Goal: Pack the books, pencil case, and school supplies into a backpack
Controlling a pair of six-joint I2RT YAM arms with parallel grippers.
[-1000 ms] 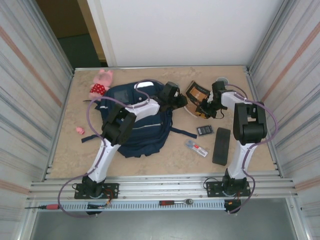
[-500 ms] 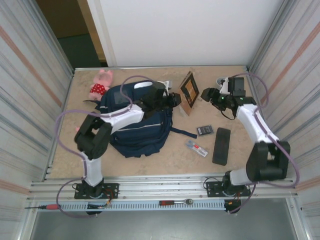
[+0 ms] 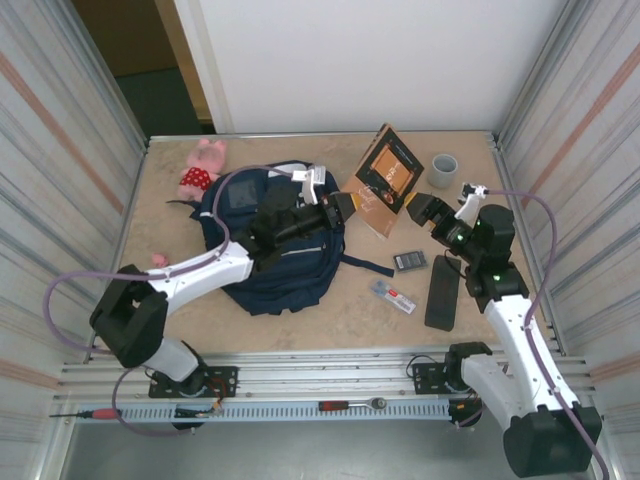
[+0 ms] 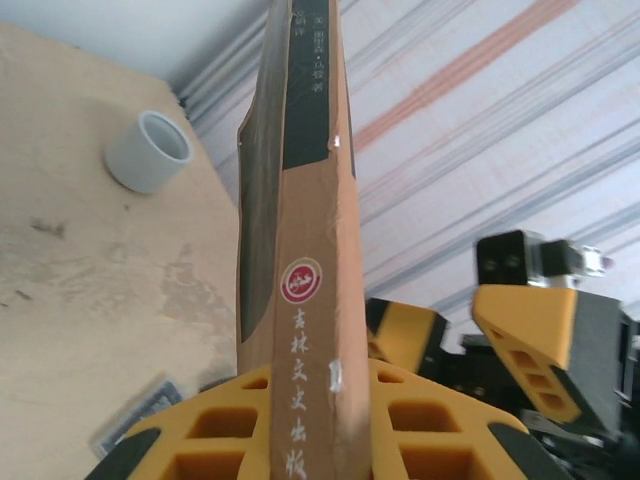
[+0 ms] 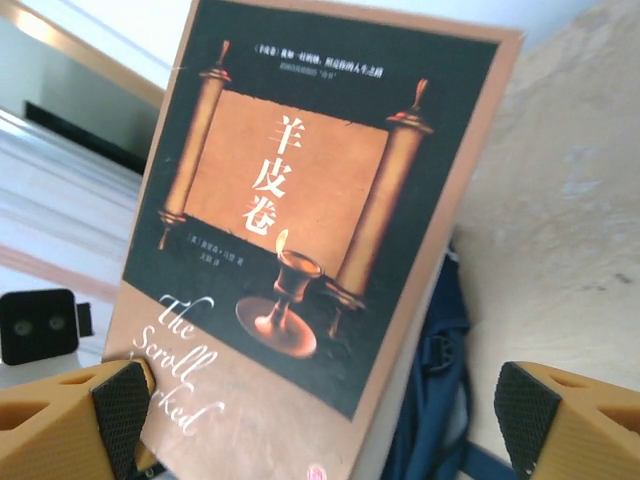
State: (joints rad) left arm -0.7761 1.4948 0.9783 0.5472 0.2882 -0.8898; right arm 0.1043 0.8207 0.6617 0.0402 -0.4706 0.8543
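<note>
One book | upright in left jaws | right jaws wide beside it

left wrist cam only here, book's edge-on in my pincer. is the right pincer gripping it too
Observer: No. The right pincer is open, its fingers spread and not clamped on the book.
Operator: ok where's the backpack from the book
Observer: The backpack lies on the table, left of the upright book. I can't tell if it's unzipped.
Operator: whats left to pack
Observer: At least the black pencil case, lying on the table right of the backpack.
</note>
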